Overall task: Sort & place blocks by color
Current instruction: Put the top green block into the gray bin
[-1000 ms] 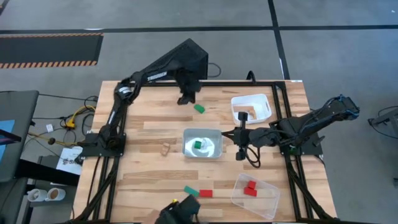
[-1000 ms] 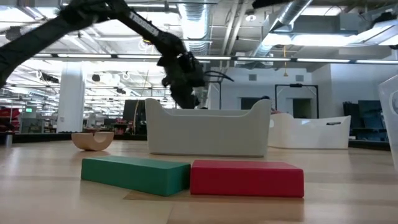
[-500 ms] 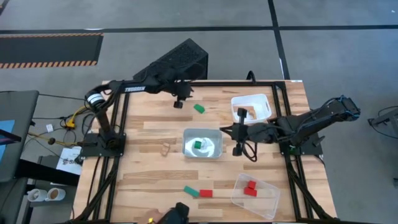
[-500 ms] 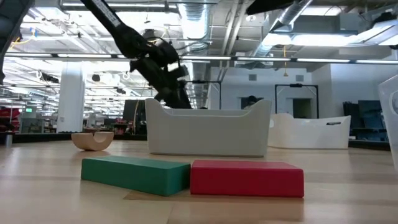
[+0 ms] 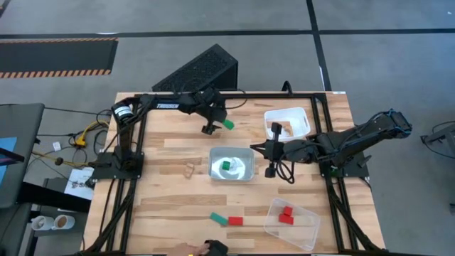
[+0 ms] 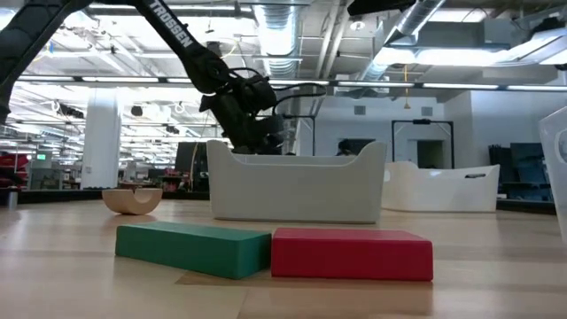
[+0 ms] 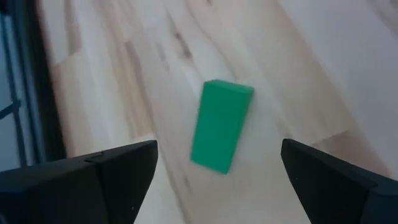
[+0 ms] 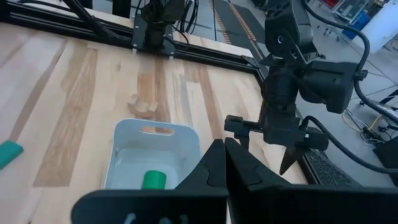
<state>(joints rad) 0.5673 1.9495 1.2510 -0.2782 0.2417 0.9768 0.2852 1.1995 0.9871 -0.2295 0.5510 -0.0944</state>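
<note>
- Left gripper (image 5: 211, 128), upper centre of the high view, hovers with fingers spread wide and empty beside a green block (image 7: 220, 124), seemingly lined up to grasp it.
- The block is a small bright-green slab lying flat on bare table (image 5: 170, 153).
- Right gripper (image 5: 269, 151) waits right of centre, fingers pressed together, holding nothing.

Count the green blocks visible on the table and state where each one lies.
3. One green block lies near the table's far edge beside the left hand; one green block sits in the central white tray; one flat green block touches the red block at the near edge. Others may be hidden.
</note>
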